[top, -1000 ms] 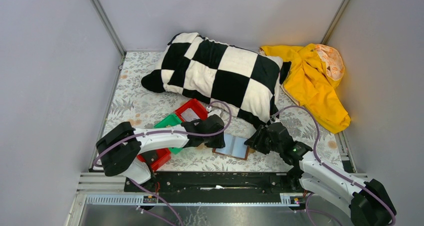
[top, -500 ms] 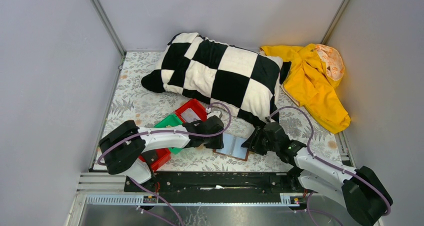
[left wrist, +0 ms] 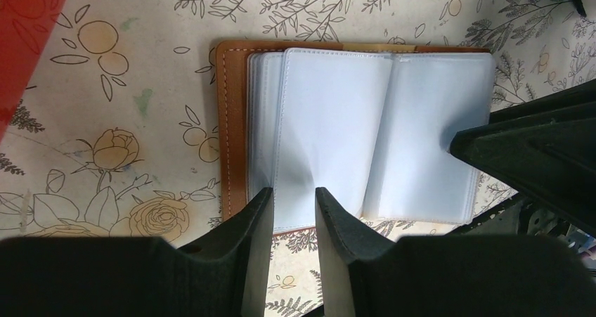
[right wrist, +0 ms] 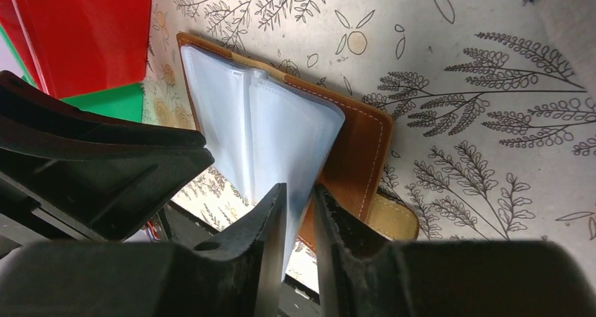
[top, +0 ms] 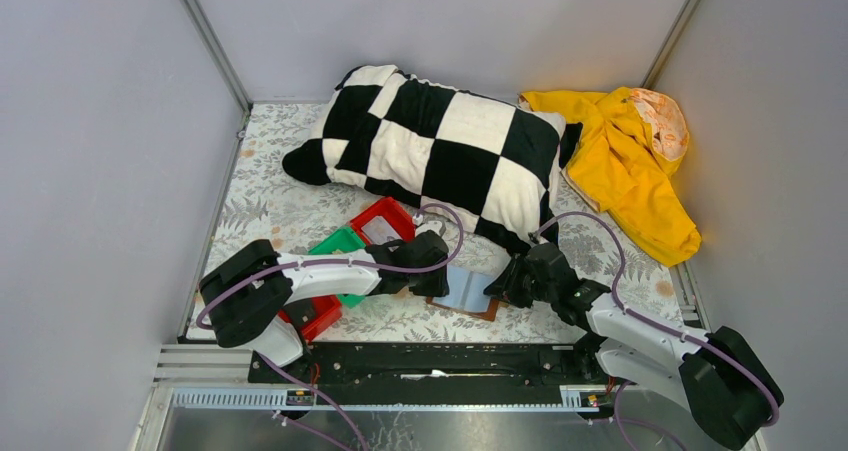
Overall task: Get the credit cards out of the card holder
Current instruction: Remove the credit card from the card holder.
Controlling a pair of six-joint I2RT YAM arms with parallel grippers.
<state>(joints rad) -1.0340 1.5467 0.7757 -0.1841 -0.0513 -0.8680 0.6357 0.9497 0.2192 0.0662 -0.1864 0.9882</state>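
Note:
The card holder [top: 468,291] lies open on the floral table, brown cover down and pale grey-blue sleeves up. My left gripper [top: 432,279] is at its left page. In the left wrist view its jaws [left wrist: 289,194] stand narrowly apart, with a puckered sleeve [left wrist: 330,120] between the tips. My right gripper [top: 503,289] is at the right page. In the right wrist view it [right wrist: 301,190] is closing on a lifted pale sleeve [right wrist: 281,127] over the brown cover [right wrist: 358,141]. No credit card shows.
A red bin [top: 385,221] and a green bin [top: 338,243] sit just left of the holder, and another red bin [top: 318,316] lies under my left arm. A checkered pillow [top: 440,151] and a yellow garment [top: 630,166] lie behind.
My right gripper has partly closed at the card holder's right page and now has a sleeve between its jaws. My left gripper has stayed put.

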